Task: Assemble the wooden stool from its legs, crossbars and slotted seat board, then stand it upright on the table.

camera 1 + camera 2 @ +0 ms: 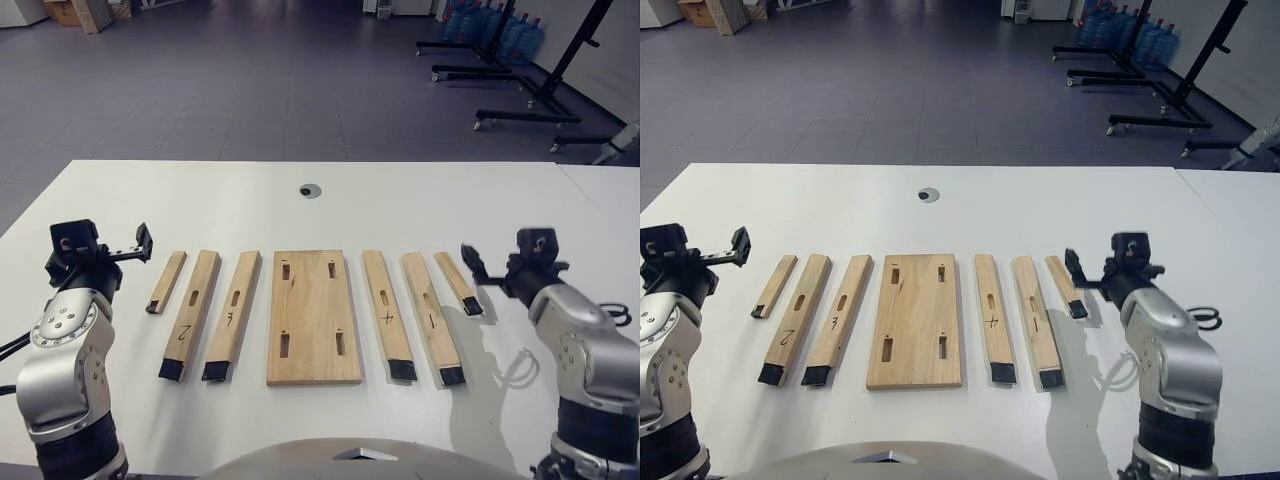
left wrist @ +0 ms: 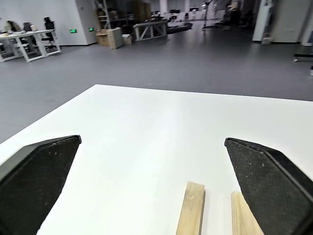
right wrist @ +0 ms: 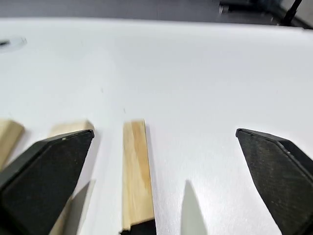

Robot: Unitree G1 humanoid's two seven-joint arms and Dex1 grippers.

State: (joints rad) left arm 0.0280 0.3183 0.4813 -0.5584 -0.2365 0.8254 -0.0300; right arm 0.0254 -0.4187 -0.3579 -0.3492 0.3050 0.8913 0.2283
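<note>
A slotted seat board lies flat in the middle of the white table. To its left lie two slotted legs and a short crossbar. Two more legs and a second short crossbar lie to its right. My left gripper hovers open and empty just outside the left crossbar. My right gripper hovers open and empty beside the right crossbar, whose dark-tipped end points toward me.
A round cable hole sits in the table behind the board. A thin black cable loop lies near my right arm. Black wheeled stands are on the floor far right, beyond the table.
</note>
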